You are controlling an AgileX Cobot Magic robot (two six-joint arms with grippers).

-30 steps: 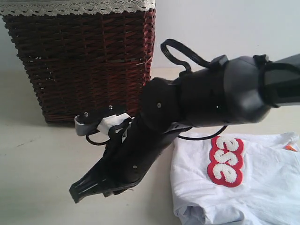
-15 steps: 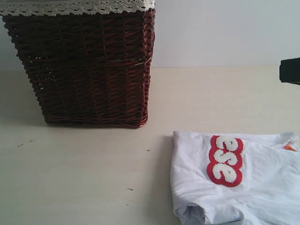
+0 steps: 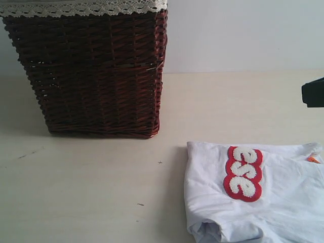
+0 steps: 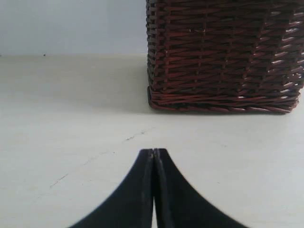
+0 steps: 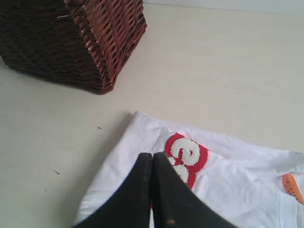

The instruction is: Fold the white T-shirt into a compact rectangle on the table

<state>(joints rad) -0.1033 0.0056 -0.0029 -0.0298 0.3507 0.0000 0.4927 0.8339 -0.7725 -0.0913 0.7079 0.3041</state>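
Note:
The white T-shirt [image 3: 273, 202] lies folded at the lower right of the beige table [image 3: 101, 192], its red-outlined fuzzy letters [image 3: 243, 173] facing up and an orange neck tag [image 3: 314, 158] at the right edge. In the right wrist view my right gripper [image 5: 152, 155] is shut with nothing in it, held above the shirt [image 5: 237, 190] beside the letters [image 5: 186, 154]. Only a black piece of the right arm [image 3: 314, 92] shows at the exterior view's right edge. My left gripper [image 4: 154, 151] is shut and empty over bare table [image 4: 71, 142], out of the exterior view.
A tall dark wicker basket [image 3: 93, 71] with white lace trim stands at the back left of the table, also in the left wrist view [image 4: 223, 52] and right wrist view [image 5: 71, 38]. A pale wall [image 3: 243, 35] rises behind the table.
The right arm, which reached across the middle a second ago, has pulled away to the right edge. The shirt has not moved.

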